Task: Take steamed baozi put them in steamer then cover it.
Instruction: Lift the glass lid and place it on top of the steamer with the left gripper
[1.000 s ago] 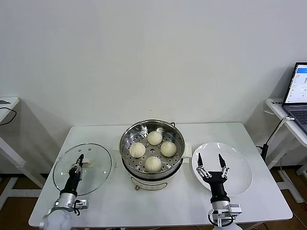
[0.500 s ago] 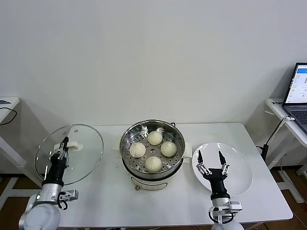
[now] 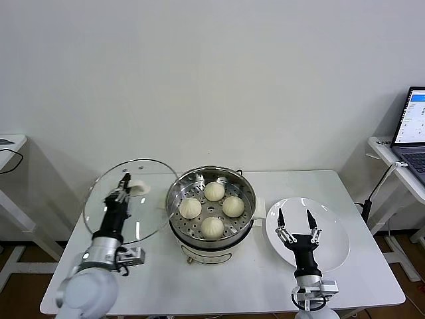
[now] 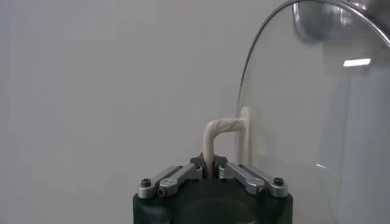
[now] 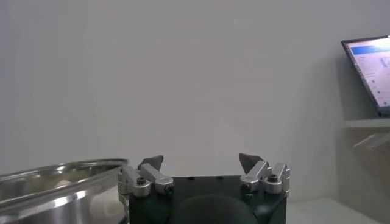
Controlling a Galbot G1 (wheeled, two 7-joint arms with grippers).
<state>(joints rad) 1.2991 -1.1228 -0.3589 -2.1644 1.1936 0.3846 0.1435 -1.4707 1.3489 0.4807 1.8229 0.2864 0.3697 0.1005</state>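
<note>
Several cream-white steamed baozi [image 3: 214, 191] lie on the perforated tray of the shiny steamer [image 3: 211, 169] at the table's middle. My left gripper [image 3: 124, 181] is shut on the white handle [image 3: 138, 189] of a round glass lid [image 3: 149, 216]. It holds the lid tilted on edge in the air, just left of the steamer's rim. In the left wrist view the fingers pinch the handle [image 4: 214, 131], with the lid [image 4: 304, 122] beside it. My right gripper [image 3: 295, 219] stands open and empty over the white plate [image 3: 335, 249]. The right wrist view shows this gripper [image 5: 201, 161] and the steamer's rim [image 5: 55, 176].
The white table [image 3: 219, 286] carries the steamer and the plate. A laptop [image 3: 415, 126] sits on a side table at the far right. Another small table [image 3: 10, 143] stands at the far left. A white wall rises behind.
My left gripper lifted the glass lid off the table and carried it up and rightward, close to the steamer. The right gripper has barely moved.
</note>
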